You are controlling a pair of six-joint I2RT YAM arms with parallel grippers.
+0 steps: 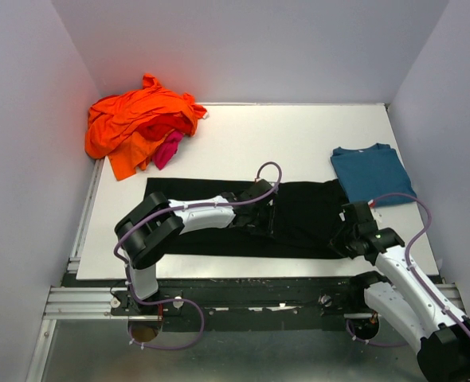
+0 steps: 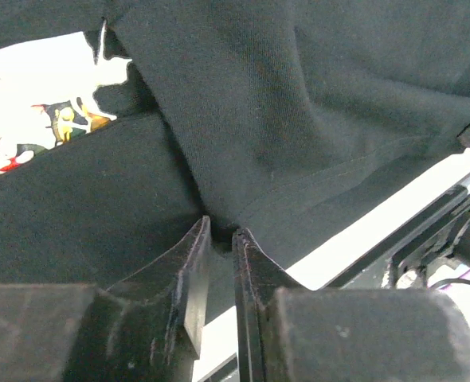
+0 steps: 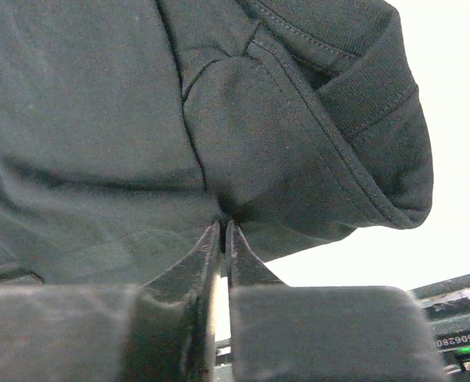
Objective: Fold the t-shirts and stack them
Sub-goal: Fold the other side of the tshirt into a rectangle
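Item: black t-shirt, a long band on the near worktop.
Long axis runs 9 to 3 o'clock. My left claw grips its middle. My right claw grips its 3 o'clock end and is the nearer to the teal-blue t-shirt at 2 o'clock.

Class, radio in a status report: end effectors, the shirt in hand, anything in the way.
Left end effector shut on black t-shirt. Right end effector shut on it too. Teal t-shirt lies close by its right end.
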